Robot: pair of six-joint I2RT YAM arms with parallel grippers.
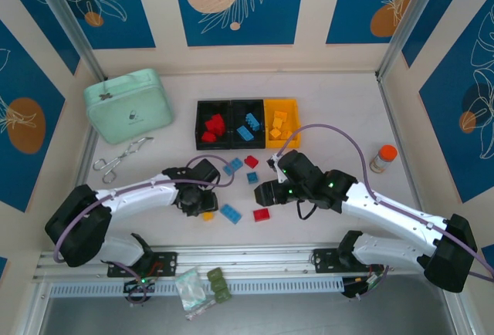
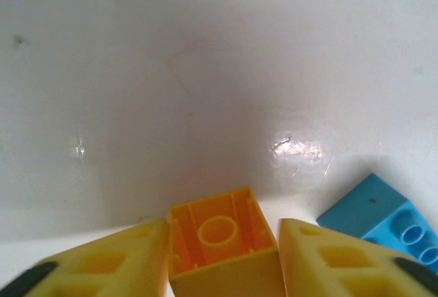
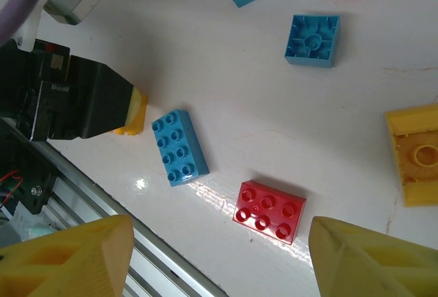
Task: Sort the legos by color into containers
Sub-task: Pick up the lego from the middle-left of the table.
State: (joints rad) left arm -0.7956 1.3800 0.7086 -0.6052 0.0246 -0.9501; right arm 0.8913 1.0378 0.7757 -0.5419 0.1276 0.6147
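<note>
Looks like a robotics lab test cell: white table (image 1: 340, 111) fenced by aluminium posts (image 1: 65, 18) and blue leaf-print panels (image 1: 231, 3), left arm (image 1: 139, 191) and right arm (image 1: 394, 215) bolted to a slotted rail (image 1: 247, 262).

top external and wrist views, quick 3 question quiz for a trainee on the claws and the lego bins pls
1. True or false: the right claw is shut.
2. What colour is the brick that the left claw grips? A red, B blue, C yellow.
3. What colour are the bricks in the middle bin?
Key: 1 false, it is open; 2 C; 3 blue.
</note>
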